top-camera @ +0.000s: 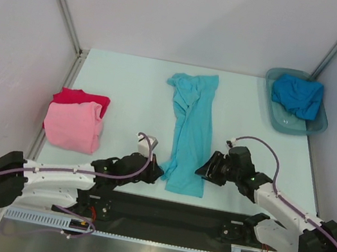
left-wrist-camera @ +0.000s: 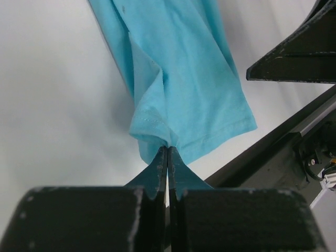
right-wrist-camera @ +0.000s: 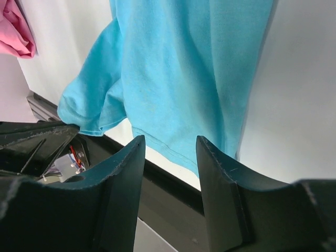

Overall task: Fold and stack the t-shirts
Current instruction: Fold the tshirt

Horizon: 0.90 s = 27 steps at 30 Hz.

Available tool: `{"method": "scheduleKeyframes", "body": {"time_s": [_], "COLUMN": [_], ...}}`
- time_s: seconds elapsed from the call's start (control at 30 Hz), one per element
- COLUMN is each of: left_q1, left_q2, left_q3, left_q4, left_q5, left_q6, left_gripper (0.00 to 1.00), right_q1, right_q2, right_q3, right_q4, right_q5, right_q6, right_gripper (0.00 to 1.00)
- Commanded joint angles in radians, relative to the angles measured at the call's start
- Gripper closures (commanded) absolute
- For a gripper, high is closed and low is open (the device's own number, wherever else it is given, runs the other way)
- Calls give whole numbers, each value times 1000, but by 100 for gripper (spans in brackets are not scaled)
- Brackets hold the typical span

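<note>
Pale table (top-camera: 130, 86) has the turquoise shirt (top-camera: 189, 129) lying long down its middle, hem at the near edge. The pink shirt (top-camera: 74, 126) sits on the red shirt (top-camera: 82, 98) by the left edge. The left gripper (left-wrist-camera: 167, 149) pinches the hem's left corner tight. The right gripper (right-wrist-camera: 170, 144) waits with a gap by the right corner, holding nothing. I think folding is under way; next, the left gripper must lay its corner over the shirt and let go.

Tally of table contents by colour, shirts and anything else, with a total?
soft red t-shirt: 1
soft pink t-shirt: 1
soft turquoise t-shirt: 1
soft deep blue t-shirt: 1
grey translucent plastic tub: 1
Total: 5
</note>
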Motion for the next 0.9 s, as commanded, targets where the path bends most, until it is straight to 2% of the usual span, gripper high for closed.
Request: {"method": "scheduleKeyframes", "body": {"time_s": [0.0, 0.13, 0.27, 0.4, 0.87], "left_q1": [-33, -102, -189, -228, -265], "left_q2": [11, 78, 226, 317, 379], "left_q3": [65, 124, 203, 253, 240], "left_q4": [3, 3, 9, 41, 53], "left_q5": [-18, -33, -33, -20, 6], "left_q6": [24, 28, 41, 36, 16], "left_gripper": [100, 99, 100, 100, 100], "right_q1": [5, 5, 5, -1, -30], "right_q2": [17, 29, 31, 10, -26], "right_q3": [-3, -3, -5, -6, -19], "right_q4": [40, 55, 58, 42, 28], "right_q5": [-16, -20, -22, -23, -45], "right_q6": [8, 12, 14, 8, 0], "right_gripper": [52, 52, 52, 52, 52]}}
